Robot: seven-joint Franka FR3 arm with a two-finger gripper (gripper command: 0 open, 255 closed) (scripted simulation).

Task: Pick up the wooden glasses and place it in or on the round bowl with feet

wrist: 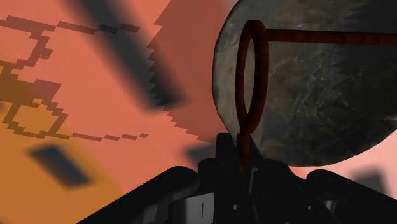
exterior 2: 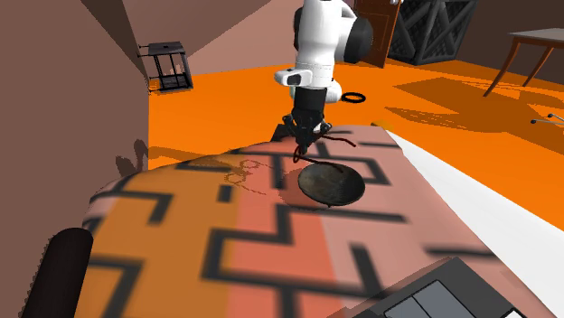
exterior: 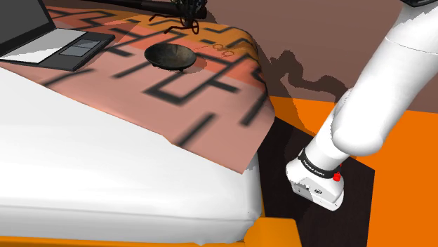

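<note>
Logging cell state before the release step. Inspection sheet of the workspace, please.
Surface: patterned blanket over a white mattress.
Job's things: reddish-brown glasses held over the rim of the dark round bowl, which sits on the blanket.
Clutter: open laptop; dark roll at the blanket's edge.
Grippers: gripper shut on the glasses.
Cables: nothing seen.
Surroundings: orange floor, wire crate, table.

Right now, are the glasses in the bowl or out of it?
Out. The fingers clasp the glasses in the air above the bowl; nothing lies inside it.
</note>
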